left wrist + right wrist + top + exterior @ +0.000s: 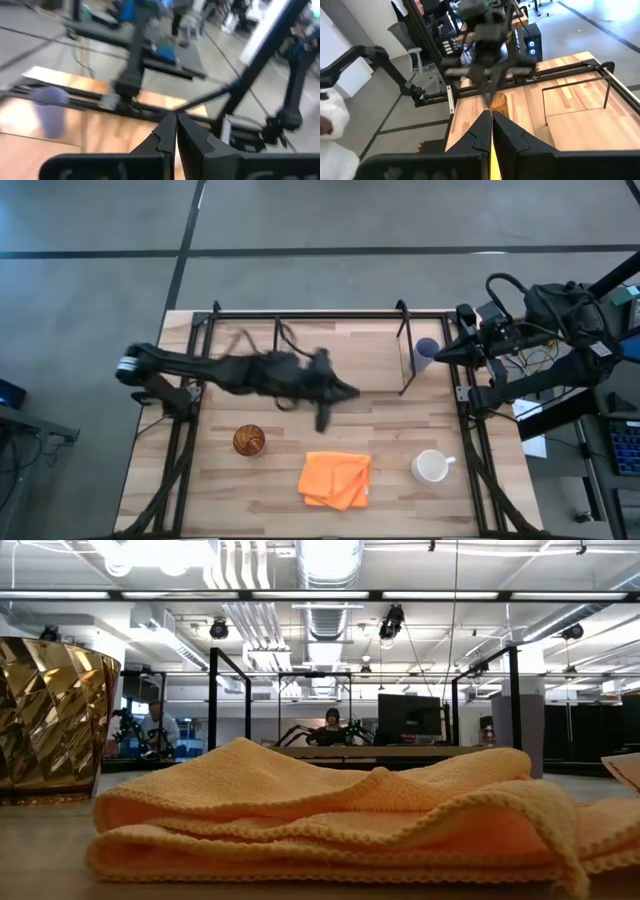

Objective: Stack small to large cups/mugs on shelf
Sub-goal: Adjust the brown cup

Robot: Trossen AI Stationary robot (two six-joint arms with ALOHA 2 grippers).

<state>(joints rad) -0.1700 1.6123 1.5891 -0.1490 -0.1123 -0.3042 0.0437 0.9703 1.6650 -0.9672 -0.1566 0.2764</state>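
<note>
The amber tumbler (pixel 249 440) stands at the table's near left and fills the left of the low view (pixel 50 710). The white mug (pixel 432 467) stands at the near right. The lavender cup (pixel 426 351) stands at the right, just outside the shelf's right end, and shows in the left wrist view (pixel 52 110). The shelf (pixel 300 314) of thin black rods stands along the far edge. My left gripper (pixel 348 390) is shut and empty over the table's middle. My right gripper (pixel 438 354) is shut and empty by the lavender cup, which does not show in its wrist view.
A folded orange cloth (pixel 336 478) lies at the near middle between tumbler and mug, and fills the low view (pixel 330 820). Black arm-mount frames (pixel 180 440) run along the table's left and right edges. People show in the room beyond (pixel 330 725).
</note>
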